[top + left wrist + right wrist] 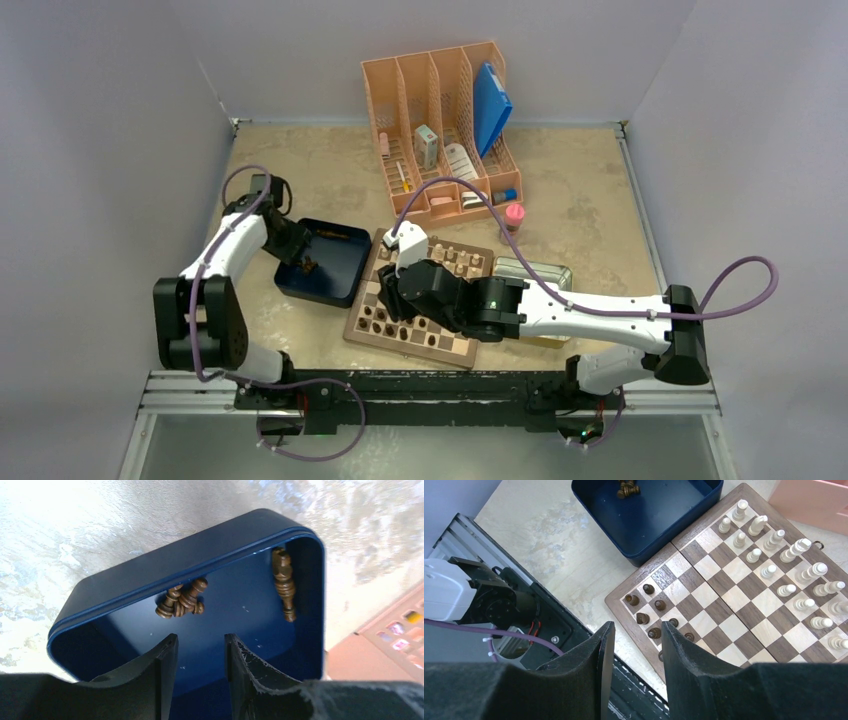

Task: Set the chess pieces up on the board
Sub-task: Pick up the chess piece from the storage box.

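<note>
The board (400, 349) lies in the middle of the table. Several dark brown chess pieces (649, 616) stand on its near-left squares, also seen in the top view (385, 320). More dark pieces lie in the dark blue tray (175, 562): a small heap (181, 602) by the left wall and one long piece (283, 582) along the far wall. My left gripper (201, 639) is open and empty, just inside the tray, short of the heap. My right gripper (636, 627) is open and empty, above the board's near-left corner.
Pale beige pieces (784, 555) fill the board's far rows. A shiny metal tin (535, 272) lies right of the board. A pink desk organizer (440, 120) and a pink-capped bottle (513, 215) stand behind it. The tray (325, 262) touches the board's left edge.
</note>
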